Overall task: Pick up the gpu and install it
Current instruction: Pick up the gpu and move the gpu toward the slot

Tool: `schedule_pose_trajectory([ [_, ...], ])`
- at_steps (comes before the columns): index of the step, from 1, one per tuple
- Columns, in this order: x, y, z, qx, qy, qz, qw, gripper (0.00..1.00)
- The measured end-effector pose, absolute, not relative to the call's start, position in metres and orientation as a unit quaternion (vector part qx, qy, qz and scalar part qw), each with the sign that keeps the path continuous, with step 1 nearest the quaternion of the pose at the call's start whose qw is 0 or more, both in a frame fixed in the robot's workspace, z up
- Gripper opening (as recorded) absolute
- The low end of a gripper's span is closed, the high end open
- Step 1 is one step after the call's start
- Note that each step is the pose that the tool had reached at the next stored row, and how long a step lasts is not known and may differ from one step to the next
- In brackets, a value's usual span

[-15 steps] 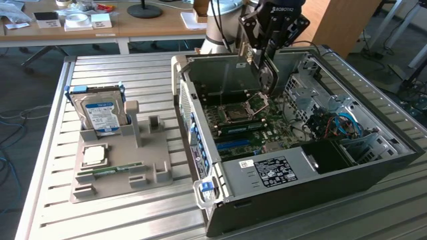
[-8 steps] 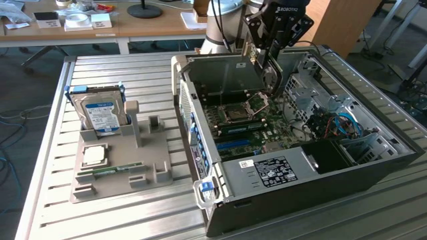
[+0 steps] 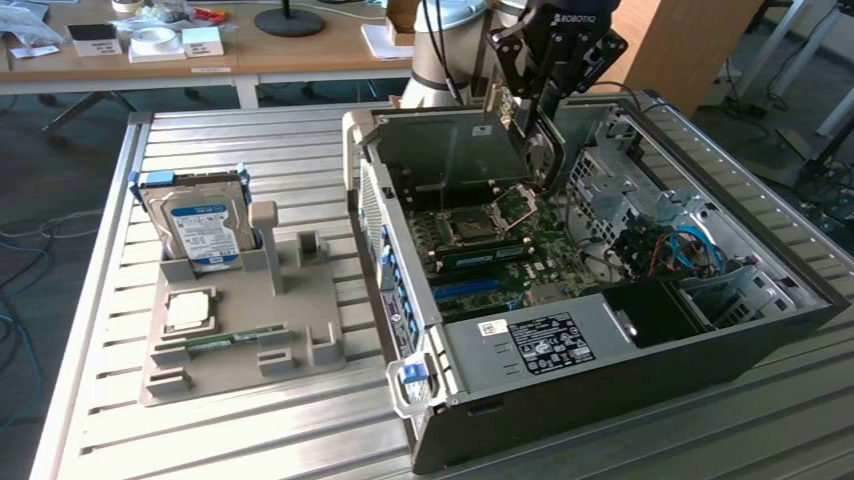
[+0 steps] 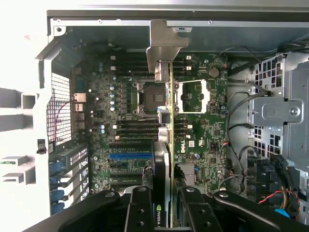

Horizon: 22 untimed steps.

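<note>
Slatted metal worktop (image 3: 254, 150), an office desk (image 3: 294, 55) behind it, and an open PC case (image 3: 627, 390) lying on its side toward the worktop's edge on the exterior view's right. Over by the opposite edge there's a grey holder (image 3: 227, 330) with a hard drive (image 3: 203, 228) standing in it.

So the gpu (image 4: 161, 164) is up in the air over the motherboard (image 4: 203, 135), roughly above the CPU socket (image 4: 147, 96), clear of the slots. The gripper (image 4: 166, 198) is clamped on it, with one of the fingers (image 4: 140, 208) on each side.

From the wrist view you see it dead edge-on. There's a skinny green board edge, a black fan shroud with a little green logo down by the grip, and a plain silver bracket (image 4: 168, 38) at the end farthest from the fingers. The card stands on edge, square to the motherboard. Its long axis runs straight out from the grip to that bracket, crosswise to the blue slot (image 4: 130, 155). Can't tell if that axis sits level or dips toward the board.
</note>
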<state>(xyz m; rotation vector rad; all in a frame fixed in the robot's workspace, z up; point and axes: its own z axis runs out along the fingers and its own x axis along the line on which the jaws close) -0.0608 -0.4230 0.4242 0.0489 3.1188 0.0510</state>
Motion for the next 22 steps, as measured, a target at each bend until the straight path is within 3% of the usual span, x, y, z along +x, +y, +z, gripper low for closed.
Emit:
schedule_pose_trajectory([
  [22,-0.002,-0.423,0.424,0.016,1.000,0.016,0.011,0.27],
])
